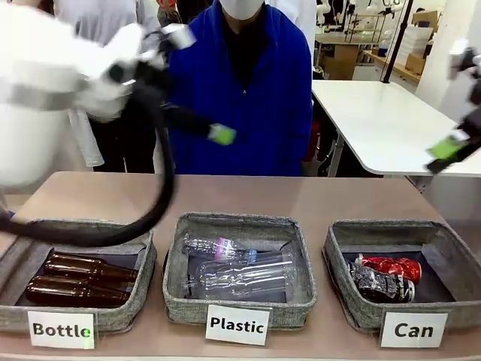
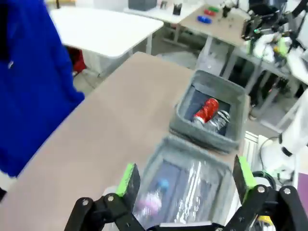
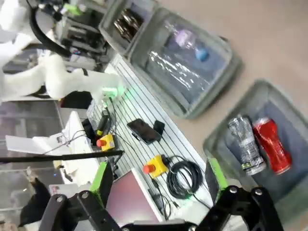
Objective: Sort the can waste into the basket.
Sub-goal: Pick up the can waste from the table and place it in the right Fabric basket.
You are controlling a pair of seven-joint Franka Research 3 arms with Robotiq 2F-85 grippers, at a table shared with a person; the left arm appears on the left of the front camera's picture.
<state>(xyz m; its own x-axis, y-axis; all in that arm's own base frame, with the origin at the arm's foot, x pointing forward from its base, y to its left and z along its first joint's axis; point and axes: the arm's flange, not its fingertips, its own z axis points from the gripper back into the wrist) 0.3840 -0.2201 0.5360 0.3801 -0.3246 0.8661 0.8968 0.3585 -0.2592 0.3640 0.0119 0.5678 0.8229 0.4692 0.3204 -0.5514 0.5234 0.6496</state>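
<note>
Both crushed cans already lie in the Can basket point(image 1: 443, 248) at your right desk point(image 1: 316, 197) edge: red can point(image 1: 391, 266) touching the silver-grey can point(image 1: 379, 286), near the basket's left wall. Left end effector point(image 2: 185, 180) is released, jaws wide, hanging above the Plastic bin point(image 1: 239, 267). Right end effector point(image 3: 159, 178) is released too, raised off the desk's right side. Desk strip behind the bins lies bare. Bottle bin point(image 1: 75, 271) sits left.
</note>
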